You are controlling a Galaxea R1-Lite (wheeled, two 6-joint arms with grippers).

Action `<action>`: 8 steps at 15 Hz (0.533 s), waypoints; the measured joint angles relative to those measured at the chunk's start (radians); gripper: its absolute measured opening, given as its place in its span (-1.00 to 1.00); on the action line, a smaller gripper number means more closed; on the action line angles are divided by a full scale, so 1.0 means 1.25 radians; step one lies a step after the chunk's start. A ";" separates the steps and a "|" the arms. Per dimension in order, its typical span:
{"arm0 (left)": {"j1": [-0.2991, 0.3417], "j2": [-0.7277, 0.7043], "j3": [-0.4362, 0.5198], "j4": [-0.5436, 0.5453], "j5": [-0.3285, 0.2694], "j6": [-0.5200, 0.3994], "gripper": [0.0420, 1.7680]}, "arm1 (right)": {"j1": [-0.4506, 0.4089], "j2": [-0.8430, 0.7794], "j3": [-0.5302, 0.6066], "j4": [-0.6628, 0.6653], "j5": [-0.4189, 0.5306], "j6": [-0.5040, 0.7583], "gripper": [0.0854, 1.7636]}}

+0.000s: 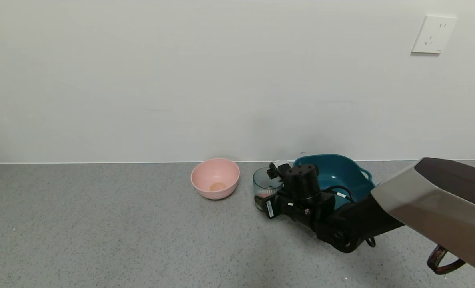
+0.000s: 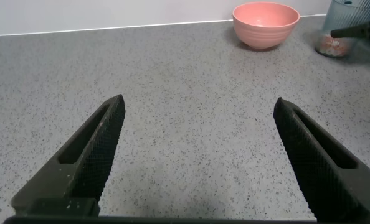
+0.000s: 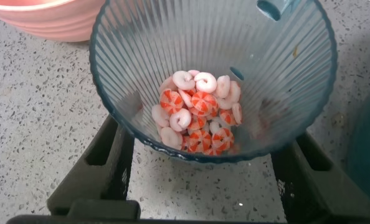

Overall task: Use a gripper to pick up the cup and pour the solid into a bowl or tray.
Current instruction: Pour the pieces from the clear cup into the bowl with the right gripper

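The clear blue-green ribbed cup [image 1: 266, 181] stands upright on the grey counter, right beside the dark teal basin [image 1: 341, 170]. The solid [image 3: 200, 112], several small pink-orange and white lumps, lies in the cup's bottom. My right gripper [image 3: 203, 134] is closed on the cup, with one finger [image 3: 113, 158] on each side of the cup's lower part, against its walls. In the head view its black wrist [image 1: 301, 188] covers part of the cup and basin. My left gripper [image 2: 197, 106] is open and empty, raised over bare counter, well away from the cup [image 2: 344, 25].
A round pink bowl [image 1: 215, 178] stands just left of the cup and also shows in the left wrist view [image 2: 266, 22]. A white wall runs close behind the vessels. The counter [image 1: 101, 224] stretches to the left and front.
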 joint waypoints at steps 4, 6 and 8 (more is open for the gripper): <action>0.000 0.000 0.000 0.000 0.000 0.000 0.94 | 0.000 -0.024 0.019 -0.003 0.000 0.001 0.46; 0.000 0.000 0.000 0.000 0.000 0.000 0.94 | 0.000 -0.054 0.044 -0.005 0.000 0.002 0.46; 0.000 0.000 0.000 0.000 0.000 0.000 0.94 | -0.001 -0.092 0.072 -0.006 0.000 0.002 0.46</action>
